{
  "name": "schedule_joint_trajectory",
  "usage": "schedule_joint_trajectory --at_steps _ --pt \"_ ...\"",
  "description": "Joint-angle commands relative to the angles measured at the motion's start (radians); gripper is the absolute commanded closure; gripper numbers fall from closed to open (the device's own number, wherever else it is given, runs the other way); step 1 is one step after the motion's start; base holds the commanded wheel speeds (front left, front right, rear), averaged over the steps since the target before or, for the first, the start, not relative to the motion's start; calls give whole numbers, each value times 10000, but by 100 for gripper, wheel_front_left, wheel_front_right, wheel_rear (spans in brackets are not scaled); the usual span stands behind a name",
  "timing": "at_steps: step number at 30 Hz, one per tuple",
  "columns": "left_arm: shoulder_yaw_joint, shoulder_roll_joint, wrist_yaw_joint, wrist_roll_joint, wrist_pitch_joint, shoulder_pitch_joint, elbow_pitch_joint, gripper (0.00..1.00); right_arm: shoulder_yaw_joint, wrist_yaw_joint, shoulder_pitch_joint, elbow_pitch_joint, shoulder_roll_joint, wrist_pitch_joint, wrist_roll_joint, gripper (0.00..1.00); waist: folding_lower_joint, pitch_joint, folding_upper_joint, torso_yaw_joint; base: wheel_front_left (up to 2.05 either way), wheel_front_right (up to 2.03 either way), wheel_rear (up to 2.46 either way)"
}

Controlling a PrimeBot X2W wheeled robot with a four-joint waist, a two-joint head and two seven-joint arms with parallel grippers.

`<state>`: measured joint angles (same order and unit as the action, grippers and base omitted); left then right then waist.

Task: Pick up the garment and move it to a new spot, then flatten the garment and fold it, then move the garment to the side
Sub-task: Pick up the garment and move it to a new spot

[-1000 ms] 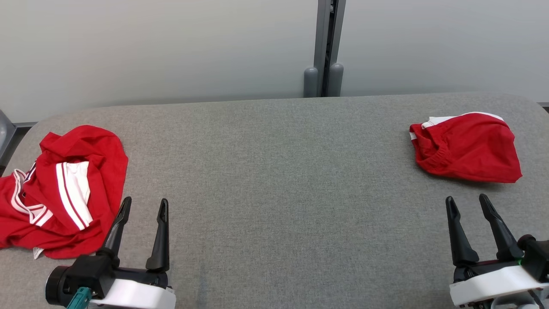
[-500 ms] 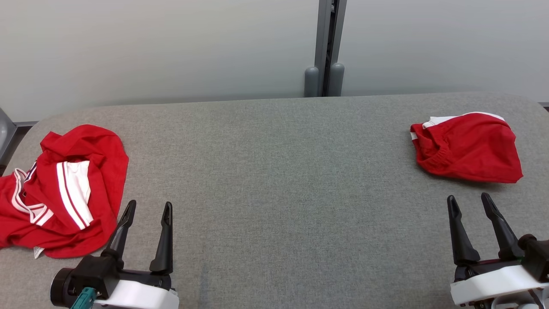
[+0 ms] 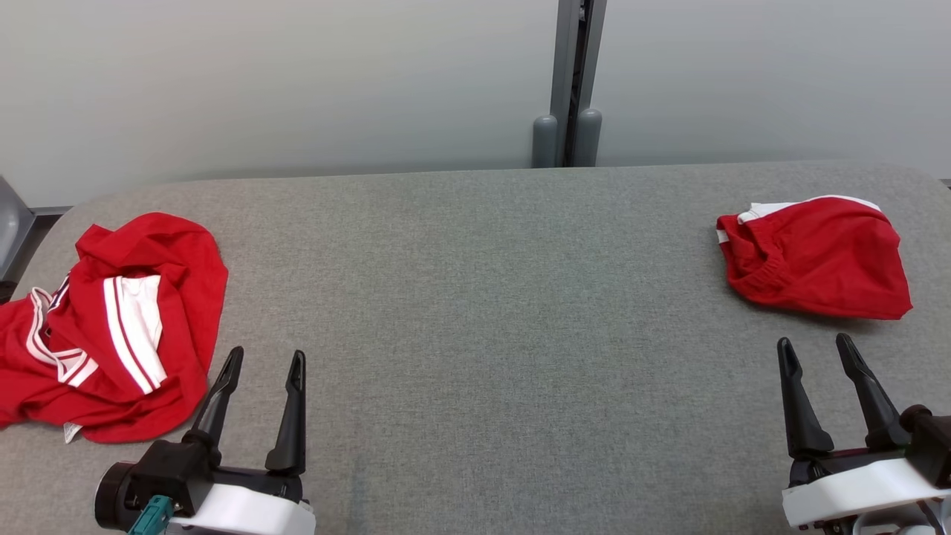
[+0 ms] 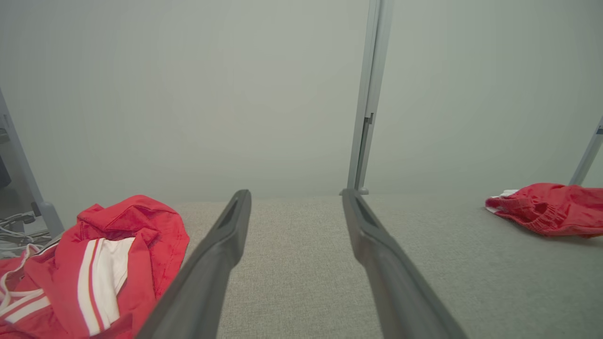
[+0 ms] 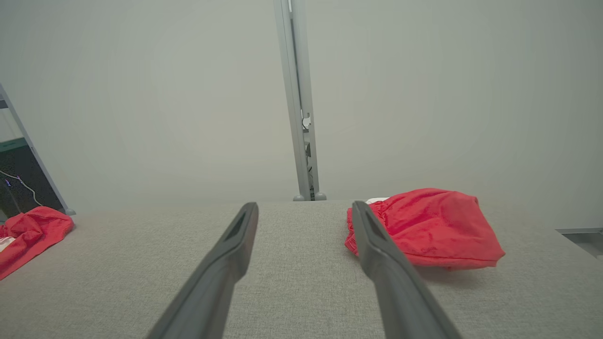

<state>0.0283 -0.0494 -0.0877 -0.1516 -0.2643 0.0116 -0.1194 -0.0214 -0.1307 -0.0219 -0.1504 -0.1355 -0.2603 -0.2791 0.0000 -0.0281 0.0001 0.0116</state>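
A crumpled red garment [image 3: 178, 297] with white stripes lies at the table's left end, also seen in the left wrist view [image 4: 136, 226] and the right wrist view [image 5: 33, 226]. A second red garment [image 3: 825, 260], compact with an elastic band and white trim, lies at the right end [image 4: 551, 207] [image 5: 433, 226]. My left gripper [image 3: 267, 354] [image 4: 296, 193] stands open just right of the crumpled garment, apart from it. My right gripper [image 3: 813, 340] [image 5: 304, 205] stands open a little in front of the compact garment, holding nothing.
The grey fabric-covered table [image 3: 475, 297] has rounded far corners. A pale wall with a grey vertical post [image 3: 572, 82] stands right behind its far edge. The middle of the table between the garments is bare cloth.
The whole picture has shifted slightly, so the camera moved. My left gripper has barely moved. Both grippers stay open and the garments lie as before.
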Motion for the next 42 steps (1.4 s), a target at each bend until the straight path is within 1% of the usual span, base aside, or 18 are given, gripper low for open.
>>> schedule_joint_trajectory --at_steps 1,10,17,34,38,42 --pt "-3 -28 50 -86 -7 -184 -43 0 4 -3 -48 -51 -20 -64 22 0 0 19 -1 -87 0 0 0" --pt "-124 -29 85 80 -7 -222 -96 0 -108 -3 -9 -94 -21 -64 -37 0 0 110 -1 -789 0 0 0" --pt "-304 -29 48 159 -7 -220 -159 0 -342 -3 -87 -216 -62 -64 -94 0 0 90 -1 -1622 0 0 0" --pt "-344 -27 94 100 -7 -116 -347 0 -1021 -3 -169 -514 -143 -64 -275 0 0 172 -1 -3809 0 0 0" --pt "-417 -29 133 134 -7 -83 -371 0 -1156 -3 -228 -560 -135 -64 -289 0 0 190 -1 -4210 0 0 0" --pt "-441 -24 115 171 -7 -75 -418 0 -1332 -3 -278 -629 -101 -65 -323 0 0 201 -1 -4472 0 0 0"
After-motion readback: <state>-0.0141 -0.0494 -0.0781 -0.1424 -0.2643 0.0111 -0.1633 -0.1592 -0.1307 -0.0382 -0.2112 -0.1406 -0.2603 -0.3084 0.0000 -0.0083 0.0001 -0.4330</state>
